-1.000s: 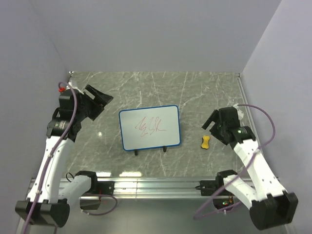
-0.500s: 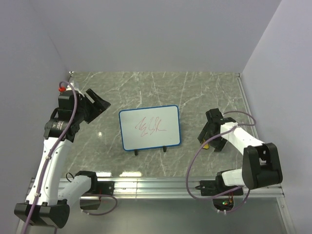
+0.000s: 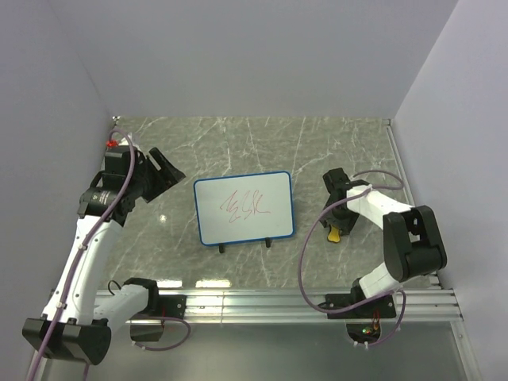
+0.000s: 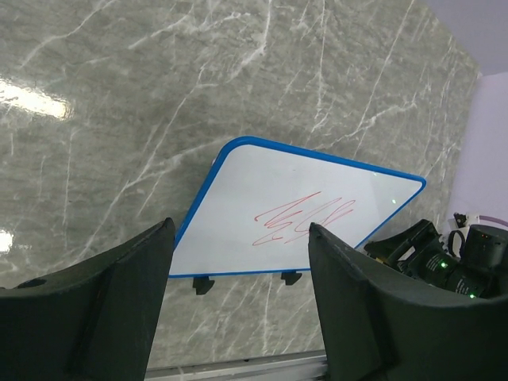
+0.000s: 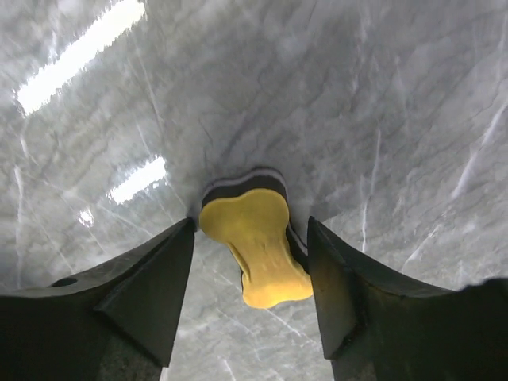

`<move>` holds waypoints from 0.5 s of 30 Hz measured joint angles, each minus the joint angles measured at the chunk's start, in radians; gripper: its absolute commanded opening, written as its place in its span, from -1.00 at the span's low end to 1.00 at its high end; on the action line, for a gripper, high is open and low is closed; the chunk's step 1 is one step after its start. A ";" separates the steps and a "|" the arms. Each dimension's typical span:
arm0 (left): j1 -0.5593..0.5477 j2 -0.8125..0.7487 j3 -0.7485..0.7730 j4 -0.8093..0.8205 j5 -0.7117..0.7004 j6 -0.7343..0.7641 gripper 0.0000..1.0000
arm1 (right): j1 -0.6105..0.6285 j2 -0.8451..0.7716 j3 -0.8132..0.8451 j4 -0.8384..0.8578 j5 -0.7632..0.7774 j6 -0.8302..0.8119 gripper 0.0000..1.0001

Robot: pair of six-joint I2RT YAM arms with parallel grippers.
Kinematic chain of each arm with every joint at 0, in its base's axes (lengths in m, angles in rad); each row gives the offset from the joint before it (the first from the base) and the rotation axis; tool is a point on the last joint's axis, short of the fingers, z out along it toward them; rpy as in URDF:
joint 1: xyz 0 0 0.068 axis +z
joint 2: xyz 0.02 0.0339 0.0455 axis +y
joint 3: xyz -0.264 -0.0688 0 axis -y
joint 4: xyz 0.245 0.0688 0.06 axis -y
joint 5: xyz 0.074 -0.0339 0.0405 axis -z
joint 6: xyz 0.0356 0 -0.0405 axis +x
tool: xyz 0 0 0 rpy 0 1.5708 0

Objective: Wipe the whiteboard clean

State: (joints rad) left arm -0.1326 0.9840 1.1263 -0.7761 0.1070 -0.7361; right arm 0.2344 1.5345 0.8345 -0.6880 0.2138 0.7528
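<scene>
The whiteboard (image 3: 244, 208), blue-framed with a red scribble (image 3: 244, 206) on it, stands on small black feet in the middle of the marble table. In the left wrist view the whiteboard (image 4: 294, 214) lies beyond my fingers. My left gripper (image 3: 168, 168) (image 4: 240, 228) hangs open above the table, left of the board, holding nothing. A small yellow eraser (image 3: 335, 233) (image 5: 258, 246) lies right of the board. My right gripper (image 3: 336, 225) (image 5: 250, 226) is down at the table, its open jaws straddling the eraser, fingers close on both sides.
An aluminium rail (image 3: 262, 302) runs along the near table edge between the arm bases. Grey walls close in the left, back and right sides. The right arm's cable (image 3: 313, 262) loops over the table's near right part.
My right arm swung inward and down onto the eraser, and its jaws narrowed around it. The left gripper sank slightly and closed a little.
</scene>
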 measured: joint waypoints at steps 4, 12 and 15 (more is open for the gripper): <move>0.000 -0.002 0.000 -0.001 -0.005 0.003 0.47 | 0.002 0.007 0.007 -0.004 0.027 -0.004 0.08; 0.000 -0.009 0.000 -0.015 -0.026 0.006 0.46 | 0.011 0.001 0.007 -0.023 0.047 -0.012 -0.06; 0.000 -0.015 0.000 -0.015 -0.027 0.006 0.44 | 0.022 -0.012 0.007 -0.032 0.050 -0.016 -0.03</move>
State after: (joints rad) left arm -0.1326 0.9688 1.1259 -0.7914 0.0803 -0.7300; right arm 0.2565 1.5227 0.8413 -0.7197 0.2638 0.7368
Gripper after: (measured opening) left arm 0.729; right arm 0.481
